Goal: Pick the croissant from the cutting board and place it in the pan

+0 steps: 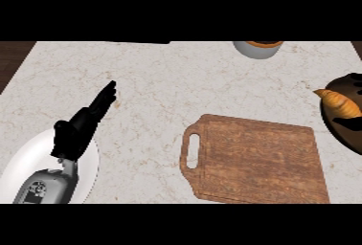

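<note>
The counter (176,81) holds a bare cutting board (262,162), a white plate (21,162) at lower left and a pan (351,139) at the right edge; the left hand (81,127) hangs over the plate, fingers straight and holding nothing, seemingly because the croissant (339,103) is still at the right hand's fingers, over the pan.

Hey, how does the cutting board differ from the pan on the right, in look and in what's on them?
The cutting board is a light-brown wooden rectangle with a handle slot; the pan is dark, rounded and cut off by the view's right edge. The cutting board lies bare, while the croissant is over the pan, still at the right hand's fingers. Both rest on the marbled counter.
</note>
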`<action>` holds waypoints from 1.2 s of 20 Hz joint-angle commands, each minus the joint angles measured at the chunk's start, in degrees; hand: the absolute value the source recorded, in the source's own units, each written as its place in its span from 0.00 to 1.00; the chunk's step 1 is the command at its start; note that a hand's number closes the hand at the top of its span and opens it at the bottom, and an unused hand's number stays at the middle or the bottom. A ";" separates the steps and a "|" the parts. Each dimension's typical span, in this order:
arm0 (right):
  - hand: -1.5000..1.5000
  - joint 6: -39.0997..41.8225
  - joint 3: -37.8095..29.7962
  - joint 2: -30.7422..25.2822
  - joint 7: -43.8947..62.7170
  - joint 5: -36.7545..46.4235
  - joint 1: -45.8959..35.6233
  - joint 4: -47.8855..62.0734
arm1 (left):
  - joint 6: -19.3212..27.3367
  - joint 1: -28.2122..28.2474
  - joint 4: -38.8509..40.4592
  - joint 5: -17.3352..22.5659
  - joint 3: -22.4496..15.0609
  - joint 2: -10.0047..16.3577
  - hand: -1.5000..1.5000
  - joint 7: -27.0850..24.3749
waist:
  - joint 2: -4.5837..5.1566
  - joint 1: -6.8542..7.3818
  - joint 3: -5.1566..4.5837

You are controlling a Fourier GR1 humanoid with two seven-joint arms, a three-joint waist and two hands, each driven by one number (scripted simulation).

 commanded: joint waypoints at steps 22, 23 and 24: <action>0.00 40.37 -17.20 -9.88 -23.35 -18.82 9.26 5.34 | 0.47 1.15 -0.43 0.03 1.86 -0.46 0.50 0.81 | -0.27 -2.15 0.32; 0.00 41.61 -17.14 -11.03 -22.67 -18.88 9.44 5.15 | 0.40 1.99 -0.91 -0.86 1.16 -0.25 0.50 0.22 | -0.32 -1.90 0.29; 0.00 40.20 -17.95 -10.47 -23.01 -19.76 9.60 4.81 | 0.99 2.79 -3.16 -2.07 -0.26 -0.66 0.50 0.51 | -0.48 -1.59 0.31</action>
